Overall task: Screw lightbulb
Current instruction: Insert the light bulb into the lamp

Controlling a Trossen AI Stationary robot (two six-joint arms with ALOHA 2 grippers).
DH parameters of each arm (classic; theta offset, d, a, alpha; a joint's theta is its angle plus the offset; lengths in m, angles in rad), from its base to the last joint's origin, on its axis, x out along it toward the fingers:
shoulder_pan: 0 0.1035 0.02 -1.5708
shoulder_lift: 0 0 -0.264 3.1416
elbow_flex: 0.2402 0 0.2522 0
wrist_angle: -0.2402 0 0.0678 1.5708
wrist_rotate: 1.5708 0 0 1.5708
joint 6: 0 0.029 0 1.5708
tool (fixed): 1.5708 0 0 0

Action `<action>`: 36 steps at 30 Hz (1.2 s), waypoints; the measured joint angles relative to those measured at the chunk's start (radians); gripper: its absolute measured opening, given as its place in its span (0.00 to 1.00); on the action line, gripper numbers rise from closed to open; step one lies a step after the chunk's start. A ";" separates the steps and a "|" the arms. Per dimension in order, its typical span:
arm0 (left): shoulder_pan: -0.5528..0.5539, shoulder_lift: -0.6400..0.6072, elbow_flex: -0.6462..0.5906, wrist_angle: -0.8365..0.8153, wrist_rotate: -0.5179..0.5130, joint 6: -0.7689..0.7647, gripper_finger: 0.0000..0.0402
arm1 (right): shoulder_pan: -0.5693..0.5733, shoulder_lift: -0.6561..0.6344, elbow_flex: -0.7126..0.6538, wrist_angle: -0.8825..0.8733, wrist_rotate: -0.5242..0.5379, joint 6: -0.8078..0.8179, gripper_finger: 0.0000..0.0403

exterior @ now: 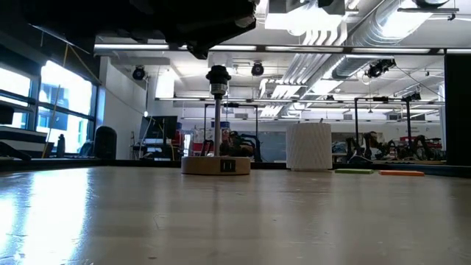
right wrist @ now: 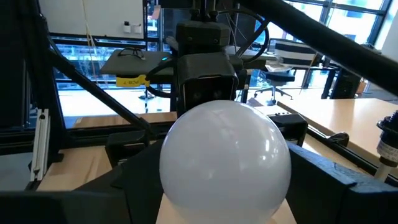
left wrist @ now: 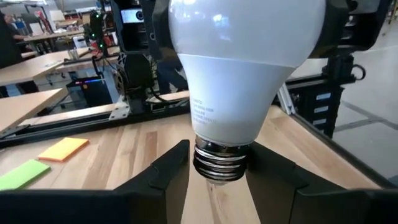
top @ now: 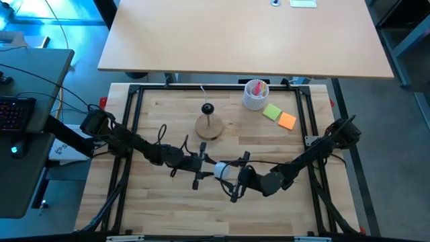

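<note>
Both grippers meet above the middle of the table, the left gripper [left wrist: 214, 186] with fingers just apart round the screw base of the lightbulb [left wrist: 239, 74] and the right gripper [right wrist: 224, 186] clasping its globe, seemingly a handover, well short of the socket stand [top: 209, 124].

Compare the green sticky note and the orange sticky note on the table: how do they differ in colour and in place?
The green sticky note lies nearer the white ribbed cup; the orange sticky note lies farther from the cup, toward the table's right edge. One is green, the other orange. In the left wrist view the green one is nearer that camera than the orange one. Both are flat, about equal in size, side by side.
</note>
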 joint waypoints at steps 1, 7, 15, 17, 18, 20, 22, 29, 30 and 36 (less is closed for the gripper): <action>0.003 -0.001 0.000 -0.013 -0.001 0.004 0.36 | 0.000 0.001 0.000 -0.001 0.002 -0.001 0.66; 0.024 0.000 0.000 -0.153 -0.085 -0.039 0.38 | 0.015 -0.040 0.000 0.007 -0.005 -0.036 0.66; 0.113 0.000 -0.073 -0.239 -0.097 -0.029 0.39 | -0.014 -0.241 0.000 -0.162 -0.042 -0.126 0.65; 0.180 0.000 -0.150 -0.115 -0.060 -0.039 0.39 | -0.064 -0.309 0.000 -0.273 -0.144 -0.085 0.65; 0.216 0.000 -0.190 -0.035 -0.031 -0.050 0.39 | -0.097 -0.340 0.000 -0.328 -0.220 -0.056 0.65; 0.286 0.000 -0.271 0.136 0.021 -0.080 0.39 | -0.170 -0.392 0.001 -0.429 -0.373 -0.002 0.65; 0.338 0.000 -0.340 0.296 0.042 -0.090 0.39 | -0.251 -0.426 0.001 -0.484 -0.496 0.028 0.65; 0.460 0.000 -0.421 0.511 0.039 -0.073 0.39 | -0.527 -0.458 0.001 -0.468 -0.744 0.053 0.65; 0.476 0.000 -0.419 0.501 0.039 -0.072 0.39 | -0.567 -0.457 0.001 -0.470 -0.773 0.065 0.65; 0.544 0.000 -0.398 0.486 0.039 0.010 0.40 | -0.774 -0.423 0.002 -0.403 -1.032 0.102 0.65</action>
